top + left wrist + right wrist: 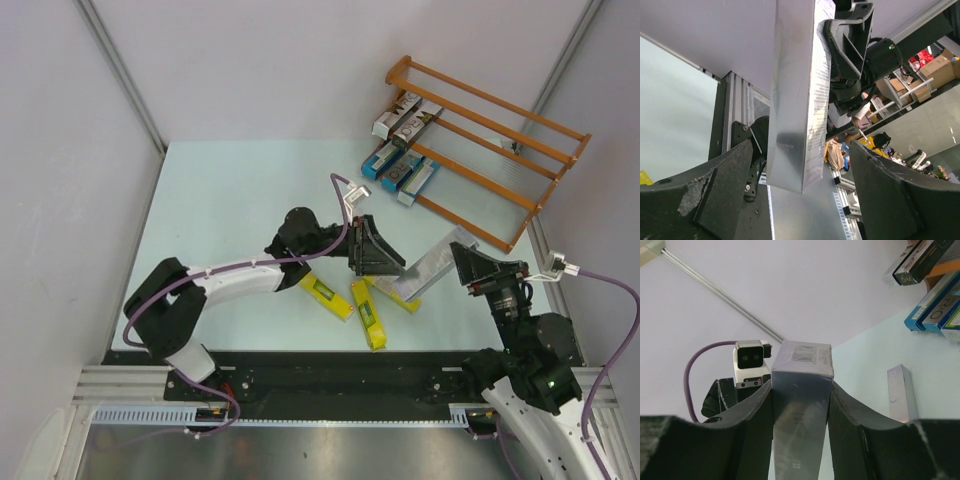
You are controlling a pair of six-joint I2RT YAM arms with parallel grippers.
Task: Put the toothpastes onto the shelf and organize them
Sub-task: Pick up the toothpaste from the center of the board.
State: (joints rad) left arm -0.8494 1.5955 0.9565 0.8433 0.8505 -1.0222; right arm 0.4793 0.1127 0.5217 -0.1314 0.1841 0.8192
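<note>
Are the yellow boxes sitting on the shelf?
No, the three yellow toothpastes lie flat on the table, well apart from the shelf.

1. A silver-grey toothpaste carton (797,100) hangs lengthwise between the left gripper (800,150) fingers (715,200), with a gap on each side.
2. The right gripper (840,35) meets its far end.

Three yellow toothpastes (367,315), one shelf (490,101), two arms (240,275).
</note>
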